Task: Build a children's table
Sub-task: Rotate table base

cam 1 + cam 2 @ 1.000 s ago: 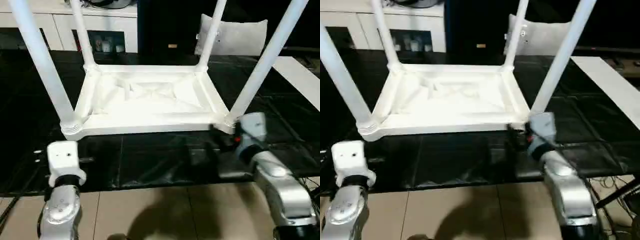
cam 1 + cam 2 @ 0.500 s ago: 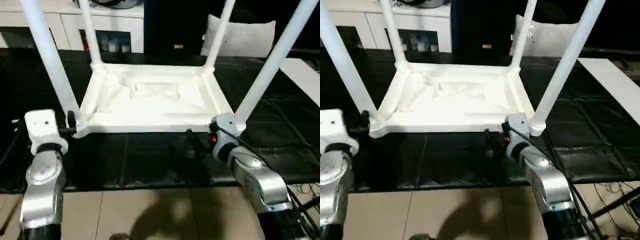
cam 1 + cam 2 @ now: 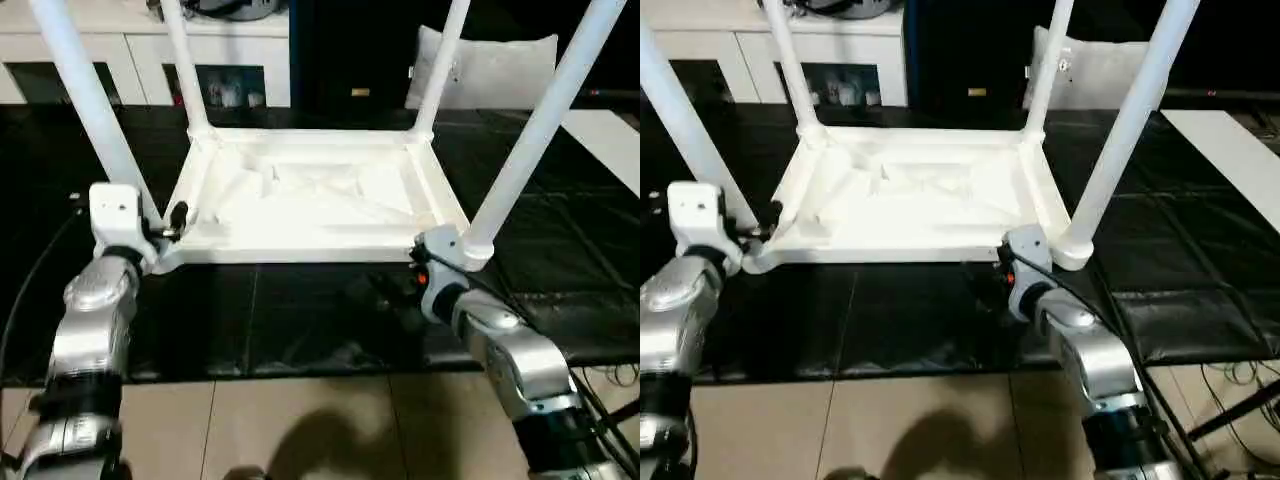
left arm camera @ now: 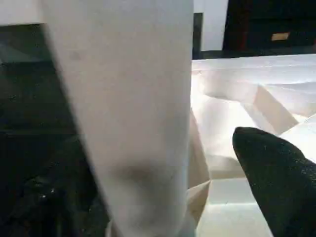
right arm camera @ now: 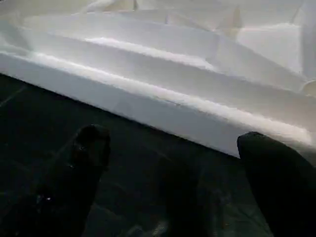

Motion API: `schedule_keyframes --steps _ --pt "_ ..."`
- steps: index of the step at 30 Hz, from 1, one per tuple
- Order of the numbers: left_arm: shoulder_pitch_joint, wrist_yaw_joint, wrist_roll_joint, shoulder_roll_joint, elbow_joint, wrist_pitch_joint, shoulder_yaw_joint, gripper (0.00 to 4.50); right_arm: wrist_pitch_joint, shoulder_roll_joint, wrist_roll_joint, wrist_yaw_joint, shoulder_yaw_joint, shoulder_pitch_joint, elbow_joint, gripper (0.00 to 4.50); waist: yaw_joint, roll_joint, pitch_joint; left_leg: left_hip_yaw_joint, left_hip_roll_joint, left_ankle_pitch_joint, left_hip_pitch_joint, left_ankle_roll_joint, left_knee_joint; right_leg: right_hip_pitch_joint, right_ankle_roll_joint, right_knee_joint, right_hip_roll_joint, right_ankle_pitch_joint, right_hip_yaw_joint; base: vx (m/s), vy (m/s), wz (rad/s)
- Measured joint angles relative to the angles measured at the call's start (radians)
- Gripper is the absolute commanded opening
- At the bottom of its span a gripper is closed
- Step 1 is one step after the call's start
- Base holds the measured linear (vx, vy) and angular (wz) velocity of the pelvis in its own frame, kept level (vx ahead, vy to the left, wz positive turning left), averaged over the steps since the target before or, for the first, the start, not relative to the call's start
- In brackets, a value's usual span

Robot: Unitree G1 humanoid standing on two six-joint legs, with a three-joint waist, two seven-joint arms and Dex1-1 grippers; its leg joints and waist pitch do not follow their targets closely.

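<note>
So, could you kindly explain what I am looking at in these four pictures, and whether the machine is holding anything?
It is a two-armed humanoid robot. Two pictures come from cameras in its head, looking down over its silver forearms; the other two come from a camera on each wrist. A white children's table lies upside down on a black-covered worktop, its four legs pointing up. The left gripper is open at the near left leg, one black finger inside the top's rim. The right gripper is open just short of the table's near edge. Nothing is held. Behind stand a white cabinet and a pale cushion.
</note>
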Motion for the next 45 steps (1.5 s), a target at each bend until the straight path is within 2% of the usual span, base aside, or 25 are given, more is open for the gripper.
schedule_keyframes --steps 2,4,8,9,11,13,19,23,29,32,36,40,45 --pt "-0.062 -0.063 -0.046 0.001 0.100 -0.014 0.025 4.44 -0.001 0.000 0.000 0.009 -0.008 -0.010 0.065 4.50 0.004 -0.002 0.000 0.000 0.000 0.000 0.000 0.000 0.001 0.001 0.000 0.000 -0.001 0.000 0.000 0.000 0.000 0.00" --pt "-0.086 -0.128 -0.078 0.009 0.143 -0.019 0.037 4.44 -0.004 -0.006 -0.001 0.008 -0.012 -0.012 0.113 4.50 0.008 -0.002 0.000 0.001 -0.001 0.000 -0.001 0.000 0.001 0.001 0.000 0.000 -0.003 0.000 0.000 0.000 0.000 0.00" --pt "-0.089 -0.323 -0.145 0.015 0.151 0.027 0.033 4.44 -0.036 -0.006 -0.003 -0.004 -0.033 -0.055 0.201 4.50 0.017 -0.002 0.000 0.002 -0.002 0.000 -0.002 0.000 0.001 0.000 -0.003 0.000 -0.004 0.002 0.000 0.000 0.000 0.00" --pt "-0.088 -0.375 -0.158 0.014 0.151 0.041 0.020 4.44 -0.046 -0.007 -0.003 -0.009 -0.043 -0.070 0.218 4.50 0.021 -0.002 0.000 0.002 -0.002 0.000 -0.002 0.000 0.001 0.000 -0.004 0.000 -0.004 0.002 0.000 0.000 0.000 0.00" --pt "-0.047 -0.550 -0.185 0.042 0.087 0.112 -0.058 4.44 -0.093 -0.015 -0.011 -0.016 -0.063 -0.120 0.297 4.50 0.023 -0.002 0.000 0.002 -0.002 0.000 -0.002 0.000 0.001 0.000 -0.004 0.001 -0.005 0.002 0.000 0.000 0.000 0.00" --pt "-0.018 -0.657 -0.208 0.037 0.059 0.152 -0.119 4.44 -0.127 -0.031 -0.021 -0.011 -0.076 -0.139 0.341 4.50 0.028 -0.003 0.000 0.003 -0.002 0.000 -0.001 0.000 0.001 0.000 -0.003 0.002 -0.005 0.000 0.000 0.000 0.000 0.00" --pt "0.013 -0.778 -0.246 -0.005 -0.030 0.222 -0.227 4.44 -0.197 -0.046 -0.026 0.022 -0.076 -0.165 0.487 4.50 0.023 -0.008 0.002 0.004 -0.001 0.000 -0.001 0.000 0.001 -0.002 -0.005 0.008 -0.005 -0.001 0.001 0.000 0.000 0.00" --pt "0.046 -0.816 -0.284 -0.029 -0.138 0.285 -0.281 4.44 -0.231 -0.051 -0.039 0.036 -0.077 -0.194 0.544 4.50 0.013 -0.011 0.003 0.004 -0.001 0.001 0.000 0.000 0.001 -0.003 -0.005 0.010 -0.005 -0.002 0.001 0.000 0.000 0.00" --pt "0.122 -0.851 -0.373 -0.038 -0.423 0.438 -0.364 4.44 -0.305 -0.043 -0.071 0.093 -0.066 -0.239 0.646 4.50 -0.036 -0.015 0.005 0.006 0.000 0.001 -0.001 0.000 0.001 -0.003 -0.007 0.010 -0.005 -0.002 0.001 0.000 0.000 0.00" --pt "0.129 -0.850 -0.403 -0.076 -0.473 0.475 -0.388 4.44 -0.337 -0.028 -0.089 0.128 -0.047 -0.248 0.668 4.50 -0.057 -0.018 0.007 0.006 0.002 0.001 -0.003 0.000 0.001 -0.003 -0.008 0.011 -0.002 -0.003 0.001 0.000 0.000 0.00" --pt "0.132 -0.832 -0.412 -0.094 -0.500 0.498 -0.405 4.44 -0.368 0.000 -0.100 0.171 -0.016 -0.264 0.686 4.50 -0.078 -0.023 0.010 0.006 0.004 0.001 -0.001 -0.001 0.001 -0.003 -0.008 0.011 0.001 -0.004 0.001 0.000 0.000 0.00" --pt "0.142 -0.809 -0.416 -0.097 -0.530 0.525 -0.405 4.44 -0.397 0.024 -0.122 0.190 -0.004 -0.290 0.725 4.50 -0.080 -0.025 0.011 0.006 0.004 0.001 0.000 -0.002 0.001 -0.003 -0.008 0.011 0.001 -0.004 0.001 0.000 0.000 0.00" --pt "0.152 -0.796 -0.467 -0.121 -0.549 0.578 -0.392 4.44 -0.447 0.038 -0.137 0.225 0.005 -0.302 0.759 4.50 -0.080 -0.025 0.011 0.006 0.004 0.001 0.001 -0.001 0.001 -0.004 -0.012 0.011 0.001 -0.003 0.001 0.000 0.000 0.00"
